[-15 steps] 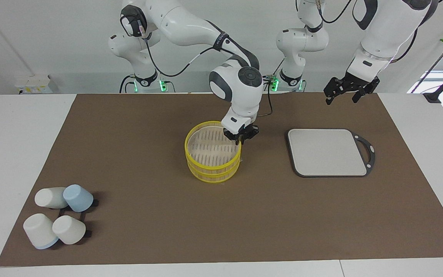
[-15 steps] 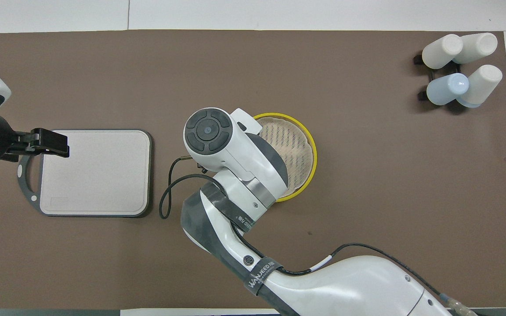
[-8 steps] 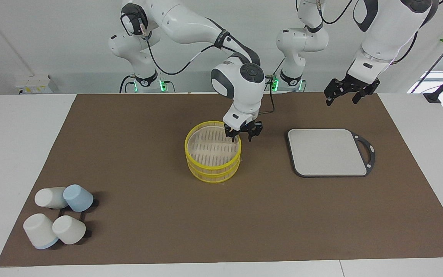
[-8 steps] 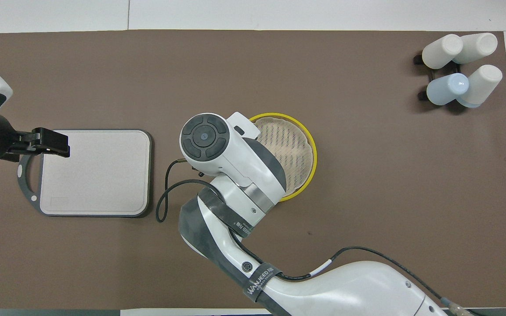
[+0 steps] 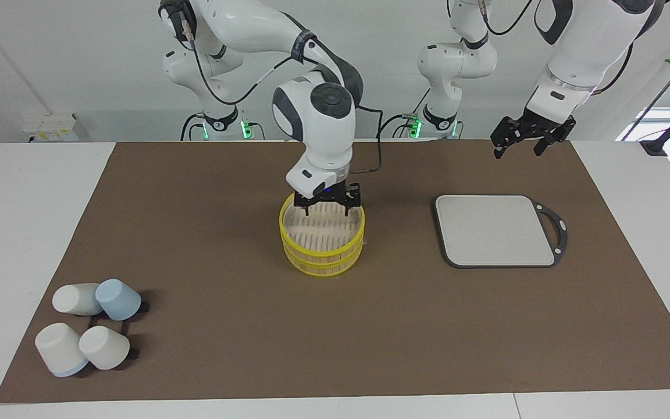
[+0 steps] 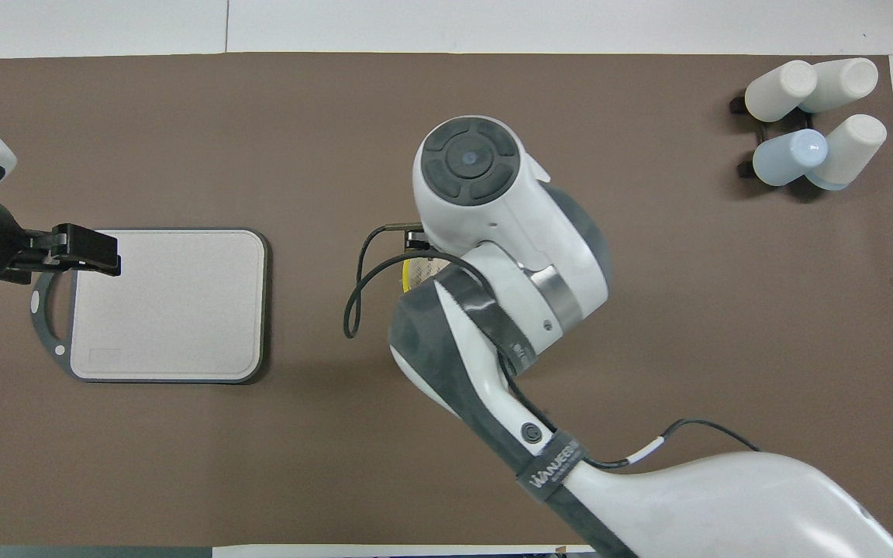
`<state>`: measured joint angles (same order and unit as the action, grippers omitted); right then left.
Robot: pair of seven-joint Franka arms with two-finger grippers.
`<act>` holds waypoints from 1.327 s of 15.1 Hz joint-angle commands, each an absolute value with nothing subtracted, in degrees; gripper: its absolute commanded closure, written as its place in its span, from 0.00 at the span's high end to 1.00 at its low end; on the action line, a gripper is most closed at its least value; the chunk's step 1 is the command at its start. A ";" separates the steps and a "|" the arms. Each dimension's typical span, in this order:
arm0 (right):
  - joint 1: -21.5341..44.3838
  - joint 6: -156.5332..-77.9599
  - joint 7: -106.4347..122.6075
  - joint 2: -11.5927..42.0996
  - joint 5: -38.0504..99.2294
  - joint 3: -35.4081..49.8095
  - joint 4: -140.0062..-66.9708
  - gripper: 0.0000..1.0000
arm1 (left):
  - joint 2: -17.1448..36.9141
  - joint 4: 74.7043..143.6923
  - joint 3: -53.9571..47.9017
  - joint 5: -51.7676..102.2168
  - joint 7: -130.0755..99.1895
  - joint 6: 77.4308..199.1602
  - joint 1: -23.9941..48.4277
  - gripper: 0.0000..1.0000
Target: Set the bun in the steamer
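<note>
Facing view: right gripper (image 5: 327, 206) low over the yellow steamer (image 5: 322, 251) at mid-table, fingers spread wide with nothing between them; no bun to be seen on the slatted floor or anywhere else. Left gripper (image 5: 522, 139) waiting in the air, fingers apart, over the mat's left-arm end near the grey board (image 5: 495, 230). Cups (image 5: 92, 326) clustered at the corner farthest from the robots, at the right arm's end

Overhead view: steamer (image 6: 409, 273) almost wholly covered by the right arm, only a yellow sliver showing; right gripper hidden. Left gripper (image 6: 82, 250) over the board's (image 6: 171, 304) handle end
</note>
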<state>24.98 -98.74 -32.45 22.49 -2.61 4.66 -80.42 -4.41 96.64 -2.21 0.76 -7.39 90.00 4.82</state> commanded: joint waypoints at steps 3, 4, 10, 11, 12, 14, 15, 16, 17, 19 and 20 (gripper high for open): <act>10.84 -89.93 -26.91 15.22 -1.94 5.62 -82.79 1.00 | -5.01 96.77 -2.55 1.32 -6.24 89.65 3.87 1.00; 8.98 -87.56 -24.28 13.99 -0.89 5.62 -82.88 1.00 | -5.10 96.77 -2.55 1.32 -6.33 89.65 3.87 1.00; 2.30 -82.43 -15.30 1.35 -0.27 5.62 -91.81 1.00 | -5.19 96.77 -2.46 1.32 -6.42 89.65 3.96 1.00; 1.42 -83.75 -14.07 -0.86 0.52 5.54 -94.89 1.00 | -5.19 96.77 -2.55 1.32 -6.42 89.74 3.96 1.00; 1.32 -85.06 -13.71 -2.36 0.70 5.54 -97.36 1.00 | -5.19 96.77 -2.55 1.32 -6.42 89.65 3.96 1.00; 2.02 -86.57 -13.71 -5.00 0.70 5.45 -100.62 1.00 | -5.19 96.77 -2.55 1.32 -6.42 89.56 3.96 1.00; 2.02 -86.92 -13.71 -5.79 0.70 5.45 -102.03 1.00 | -5.19 96.77 -2.46 1.32 -6.42 89.73 3.96 1.00; 1.93 -87.71 -13.54 -5.80 0.70 5.36 -102.39 1.00 | -5.19 96.68 -2.46 1.32 -6.42 89.74 3.96 1.00; 1.85 -89.46 -12.23 -5.63 0.70 4.49 -102.31 1.00 | -5.19 96.68 -2.46 1.32 -6.42 89.74 3.96 1.00; 2.02 -92.53 -7.32 -5.10 0.70 2.03 -101.95 1.00 | -5.19 96.68 -2.46 1.32 -6.50 89.74 3.96 1.00; 2.02 -93.33 -5.82 -4.31 0.62 1.41 -101.34 1.00 | -5.19 96.68 -2.46 1.32 -6.59 89.74 4.04 1.00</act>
<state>2.62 -90.50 -10.33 -4.09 -0.29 3.00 -100.33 -4.44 96.63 -2.18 0.76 -7.39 90.03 4.82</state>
